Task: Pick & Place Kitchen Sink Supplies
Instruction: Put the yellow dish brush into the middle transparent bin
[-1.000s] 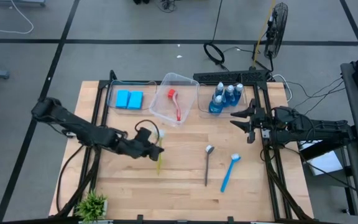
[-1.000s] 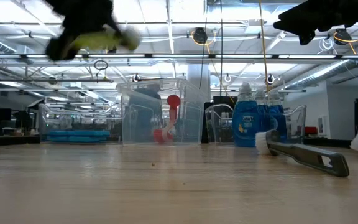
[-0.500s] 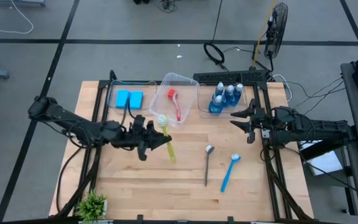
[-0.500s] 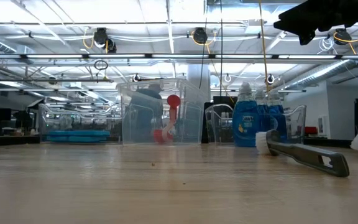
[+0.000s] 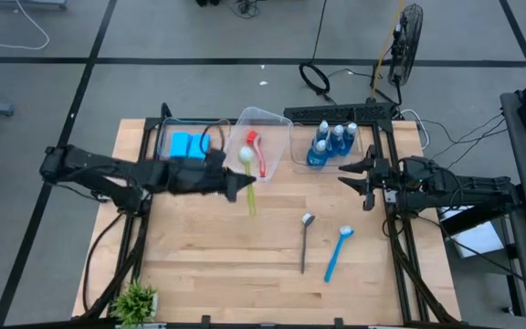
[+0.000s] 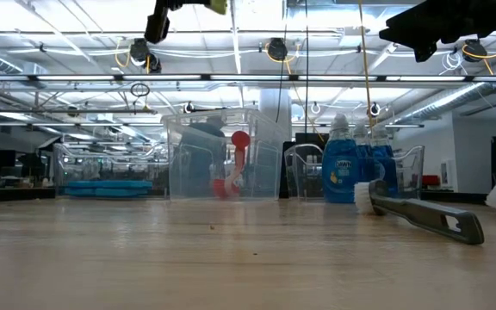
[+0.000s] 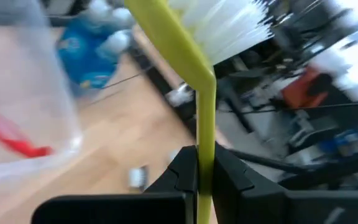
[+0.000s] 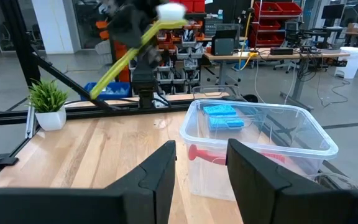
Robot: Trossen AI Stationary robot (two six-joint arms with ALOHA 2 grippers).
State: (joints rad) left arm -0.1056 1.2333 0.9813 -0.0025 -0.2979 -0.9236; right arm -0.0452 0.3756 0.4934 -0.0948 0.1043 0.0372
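A: Yellow plastic, that brush handle — the left gripper (image 5: pixel 236 185) is clamped tight on the yellow brush (image 5: pixel 247 183), carrying it in the air with its white bristle head at the front rim of the middle clear bin (image 5: pixel 277 123).

B: And inside that bin?

A: A red brush (image 5: pixel 257 152) lies in it. The bin toward the worktop's back left corner (image 5: pixel 165 139) holds two bright-blue sponges (image 5: pixel 182 143), partly covered by the arm. The one toward the back right (image 5: pixel 297 164) holds four blue dish-soap bottles (image 5: pixel 326 143).

B: What about loose items on the wooden worktop (image 5: pixel 199 265)?

A: A grey brush and a blue brush (image 5: pixel 335 252) lie side by side, toward the front right.

B: The other arm?

A: The right gripper (image 5: pixel 359 179) waits at the right edge, near the bottle bin, fingers parted with nothing between them. A small green plant (image 5: pixel 136 299) stands at the front left corner.
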